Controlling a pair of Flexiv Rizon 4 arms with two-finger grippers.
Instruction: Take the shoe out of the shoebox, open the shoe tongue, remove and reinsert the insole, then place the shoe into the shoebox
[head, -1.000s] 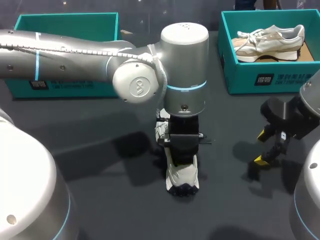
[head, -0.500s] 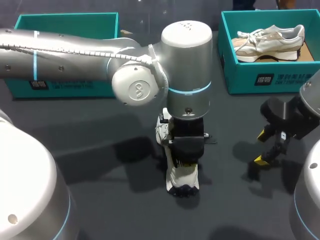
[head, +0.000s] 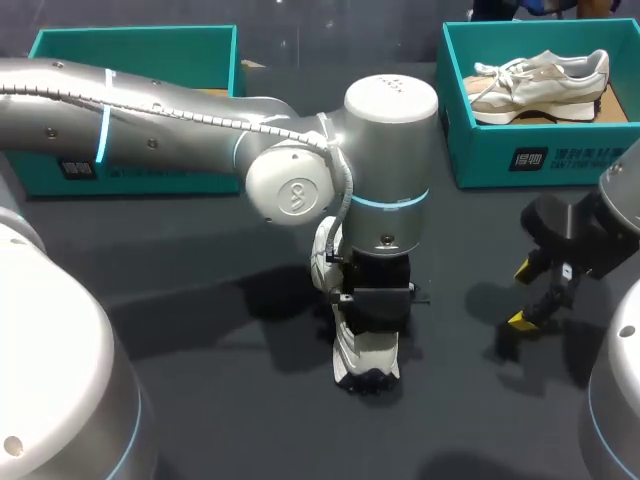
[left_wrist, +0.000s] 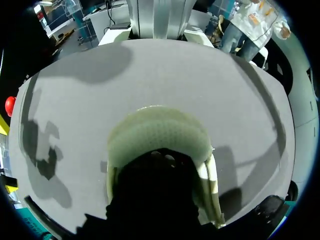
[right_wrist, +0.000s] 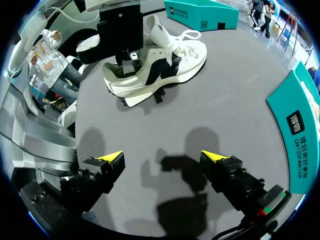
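A white and black shoe (head: 365, 355) stands on the dark table, its heel toward me and its tongue pulled up (right_wrist: 155, 27). My left arm reaches past the middle and its gripper (head: 378, 305) points straight down into the shoe's opening. The right wrist view shows its dark fingers (right_wrist: 126, 57) going into the shoe (right_wrist: 165, 62). In the left wrist view the pale green lining (left_wrist: 157, 132) curves around the dark gripper (left_wrist: 152, 185), whose shut tips are hidden. What they pinch does not show. My right gripper (head: 524, 294) hangs open to the shoe's right, with nothing between its fingers (right_wrist: 162, 156).
An empty teal shoebox (head: 150, 178) stands at the back left, partly behind my left arm. A second teal box (head: 560, 150) at the back right holds a beige shoe (head: 540, 80). Its wall (right_wrist: 300, 130) is close beside my right gripper.
My left arm's wrist has shifted a little to the right over the shoe. The shoe has stayed in about the same spot, and my right arm has not moved.
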